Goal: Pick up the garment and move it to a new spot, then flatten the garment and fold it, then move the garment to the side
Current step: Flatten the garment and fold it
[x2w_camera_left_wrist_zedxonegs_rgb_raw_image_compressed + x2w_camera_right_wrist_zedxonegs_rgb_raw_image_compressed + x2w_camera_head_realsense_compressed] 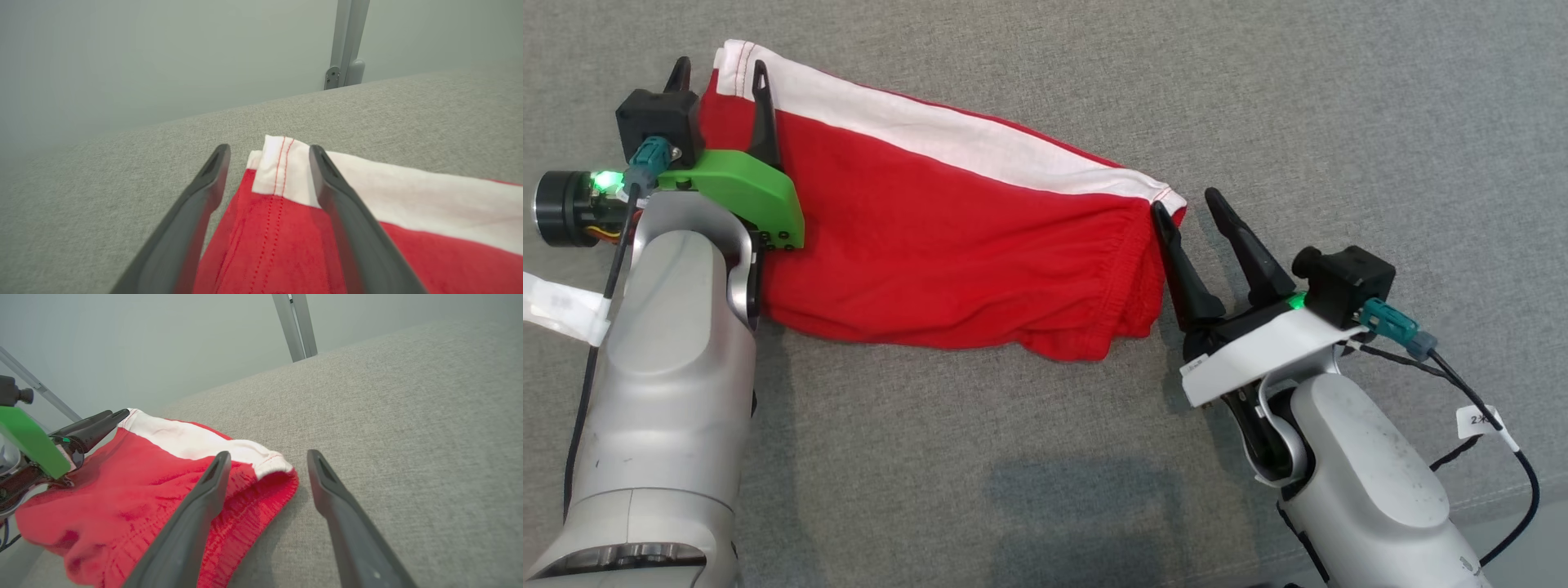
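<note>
Garment [947, 237], red with a white band, lies on grey cloth [1258, 98], left gripper [720, 65] spread astride its ten-o'clock corner, right gripper [1186, 202] spread at its three-o'clock end.

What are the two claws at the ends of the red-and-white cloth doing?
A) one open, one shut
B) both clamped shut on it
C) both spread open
C: the left gripper straddles a corner of the garment with jaws apart, and the right gripper is spread too at the other end.

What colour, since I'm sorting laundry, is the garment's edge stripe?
White stripe on red garment; best in head view.
</note>
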